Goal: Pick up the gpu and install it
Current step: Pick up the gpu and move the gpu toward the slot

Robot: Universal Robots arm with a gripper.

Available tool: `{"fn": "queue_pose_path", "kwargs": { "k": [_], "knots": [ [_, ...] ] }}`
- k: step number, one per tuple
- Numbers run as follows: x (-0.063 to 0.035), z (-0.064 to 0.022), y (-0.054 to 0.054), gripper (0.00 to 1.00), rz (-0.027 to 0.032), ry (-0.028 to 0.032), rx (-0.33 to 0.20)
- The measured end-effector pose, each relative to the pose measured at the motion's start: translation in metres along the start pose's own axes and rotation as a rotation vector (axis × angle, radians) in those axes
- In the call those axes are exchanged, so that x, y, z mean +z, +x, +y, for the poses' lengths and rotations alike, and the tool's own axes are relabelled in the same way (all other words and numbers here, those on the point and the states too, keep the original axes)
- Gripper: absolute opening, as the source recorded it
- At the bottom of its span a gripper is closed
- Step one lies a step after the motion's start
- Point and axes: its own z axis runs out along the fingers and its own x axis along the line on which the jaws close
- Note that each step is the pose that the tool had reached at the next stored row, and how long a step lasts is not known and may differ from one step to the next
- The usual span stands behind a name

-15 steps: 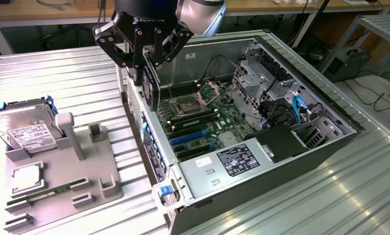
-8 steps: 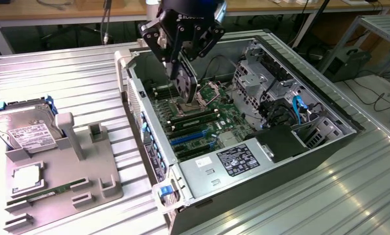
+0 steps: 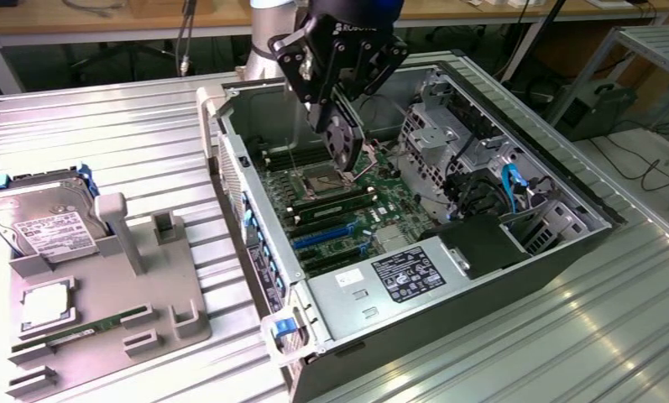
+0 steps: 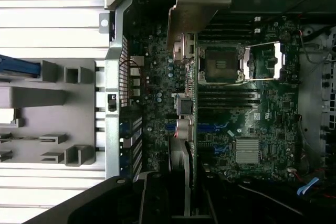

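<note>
The black multi-link tool (image 3: 337,105) on the arm was positioned above the open black and grey metal computer case (image 3: 558,243), which lay on its side on the ribbed pale metal worktop (image 3: 122,126). The tool's fingers were pinched on the gpu (image 3: 343,143), a thin green circuit-board card with a black round fan on one face. The gpu hung from the tool inside the case opening, over the green motherboard (image 3: 390,210) and just beside the square metal CPU socket (image 3: 321,180).

In the wrist view the card appeared edge-on, with its pale metal end bracket (image 4: 197,3) at the end away from the tool. It was not seated in the blue expansion slots (image 3: 317,239), which lay bare between the socket and the grey power supply (image 3: 407,277) with its black label. Whether the lower end of the gpu touched the motherboard could not be determined.

On the exterior view's left, well apart from the case, a grey moulded holder (image 3: 143,294) rested on the worktop. It carried a silver hard drive (image 3: 43,222) with a white label, a square silver processor chip (image 3: 45,306) and a narrow green RAM stick (image 3: 82,334) lying in a slot.
</note>
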Motion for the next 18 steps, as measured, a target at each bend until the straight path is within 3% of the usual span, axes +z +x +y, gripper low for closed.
{"fn": "queue_pose_path", "kwargs": {
  "k": [18],
  "knots": [
    [-0.0005,-0.0001,-0.022,0.28,0.0001,0.0001,-0.002]
  ]
}}
